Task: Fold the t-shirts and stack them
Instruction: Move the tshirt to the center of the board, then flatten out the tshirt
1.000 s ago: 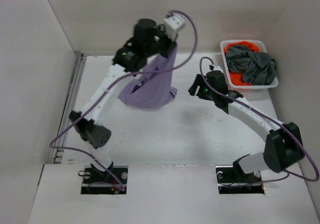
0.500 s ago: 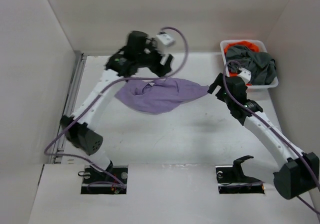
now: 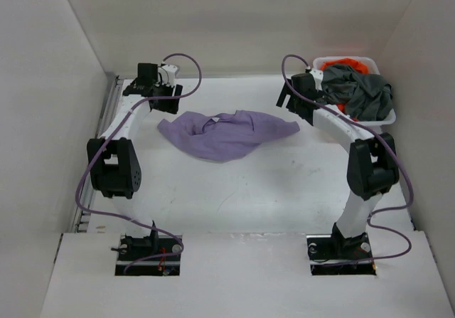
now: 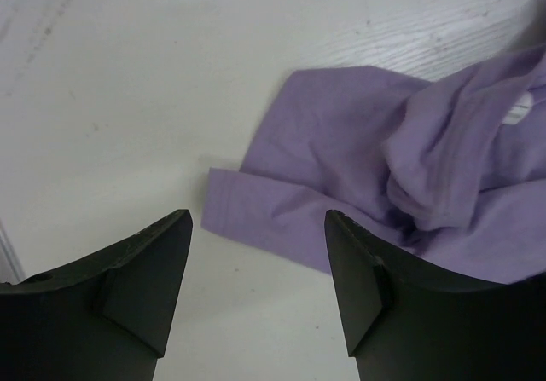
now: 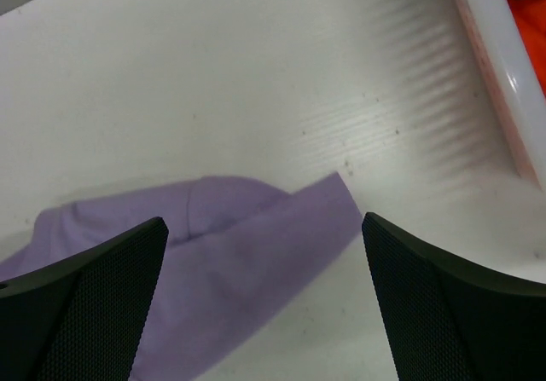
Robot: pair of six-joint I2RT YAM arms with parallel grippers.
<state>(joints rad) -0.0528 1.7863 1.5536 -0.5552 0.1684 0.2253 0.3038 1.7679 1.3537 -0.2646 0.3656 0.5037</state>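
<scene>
The lavender t-shirt (image 3: 226, 134) lies crumpled and spread out on the table, held by nothing. My left gripper (image 3: 168, 103) hovers open just beyond its far left corner; in the left wrist view the shirt (image 4: 409, 159) lies past the empty fingers (image 4: 145, 287). My right gripper (image 3: 288, 104) stands wide open above the shirt's right tip (image 5: 239, 245), with nothing between its jaws. The dark grey t-shirt (image 3: 366, 94) is piled on the orange t-shirt (image 3: 348, 65) in the basket.
The white basket (image 3: 377, 121) stands at the far right corner, its rim (image 5: 495, 74) close to the right gripper. White walls enclose the table at the left, back and right. A metal rail (image 3: 106, 129) runs along the left edge.
The left gripper let go of the lavender shirt, which dropped and spread flat. The left arm swung to the left, the right arm toward the back of the table, and the right gripper opened wider.
</scene>
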